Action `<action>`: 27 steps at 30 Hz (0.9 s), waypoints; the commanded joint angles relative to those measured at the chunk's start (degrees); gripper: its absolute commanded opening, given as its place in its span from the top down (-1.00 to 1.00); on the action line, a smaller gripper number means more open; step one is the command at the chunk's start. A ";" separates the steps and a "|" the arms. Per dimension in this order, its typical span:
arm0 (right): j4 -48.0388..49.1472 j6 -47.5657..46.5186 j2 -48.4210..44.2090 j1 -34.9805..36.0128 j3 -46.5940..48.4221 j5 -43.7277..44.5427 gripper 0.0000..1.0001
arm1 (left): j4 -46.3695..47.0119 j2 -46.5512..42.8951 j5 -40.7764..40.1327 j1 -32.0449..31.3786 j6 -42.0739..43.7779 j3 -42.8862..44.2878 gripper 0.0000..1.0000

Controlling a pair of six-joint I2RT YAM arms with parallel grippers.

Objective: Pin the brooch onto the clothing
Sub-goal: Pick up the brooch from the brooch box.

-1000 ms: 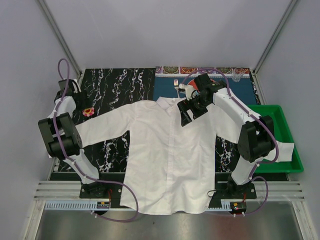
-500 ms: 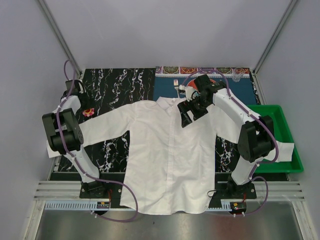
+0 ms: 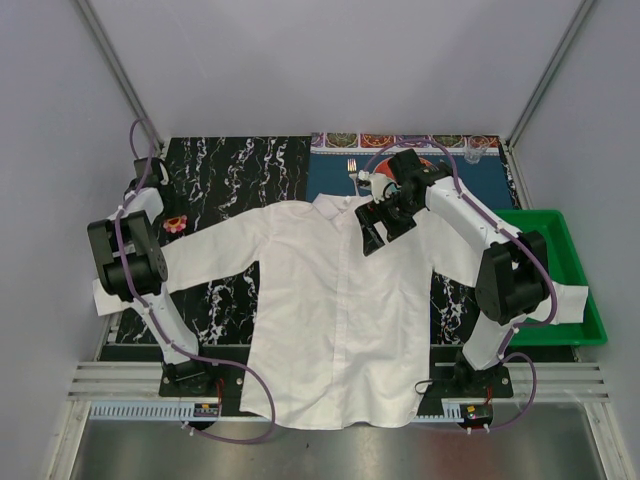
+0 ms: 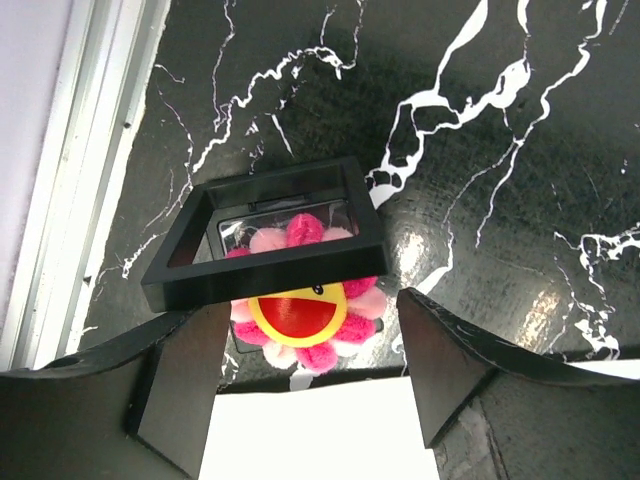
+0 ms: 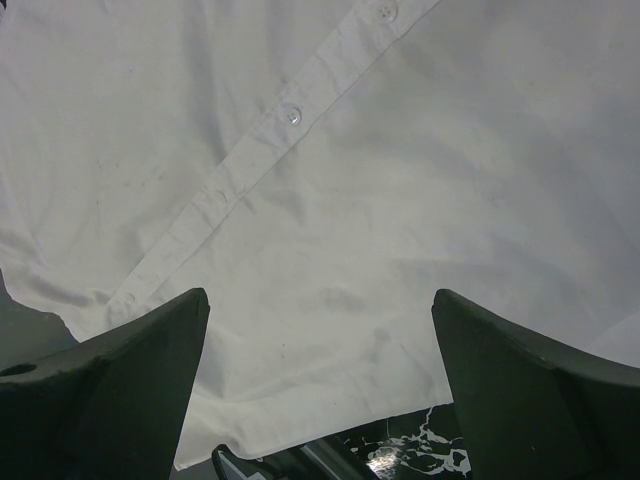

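The brooch (image 4: 300,310), a pink-petalled flower with a yellow and red face, lies in an open black frame case (image 4: 262,232) on the marble mat. My left gripper (image 4: 310,365) hovers just short of it, open, with its fingers (image 4: 185,375) either side of the flower's near edge. A white sleeve end (image 4: 320,430) lies below them. In the top view the brooch (image 3: 177,223) shows beside the left gripper (image 3: 163,212). The clothing (image 3: 340,300), a white shirt, lies spread flat. My right gripper (image 3: 373,237) stands open just above its right chest (image 5: 330,200), holding nothing.
A green bin (image 3: 570,255) stands at the right, with the shirt's right sleeve draped into it. Behind the right arm a blue placemat (image 3: 485,185) carries a red-and-teal plate (image 3: 418,166), a fork (image 3: 352,172) and a clear glass (image 3: 472,155). A metal rail (image 4: 80,160) runs along the mat's left edge.
The left arm has shifted a little to the right and its gripper has come down over the brooch, jaws narrowing slightly. The right arm has hardly moved.
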 commanded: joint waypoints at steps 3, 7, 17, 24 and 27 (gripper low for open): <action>-1.04 -0.23 0.44 -0.02 1.10 -0.39 -0.99 | 0.87 0.90 -3.34 -0.27 0.38 2.88 -0.40; -1.04 -0.40 0.70 -0.02 1.19 -0.30 -1.00 | 0.70 0.73 -3.43 -0.27 0.56 2.53 -0.39; -1.21 -0.49 0.88 -0.02 1.37 -0.13 -1.00 | -0.27 1.69 -4.48 -0.36 1.09 3.32 -0.44; -1.21 -0.40 0.79 -0.02 1.19 -0.04 -0.99 | -0.62 2.05 -4.04 -0.36 1.26 3.85 -0.48; -1.21 -0.58 0.70 -0.02 1.28 0.05 -0.99 | -0.71 2.22 -4.13 -0.27 1.17 4.02 -0.53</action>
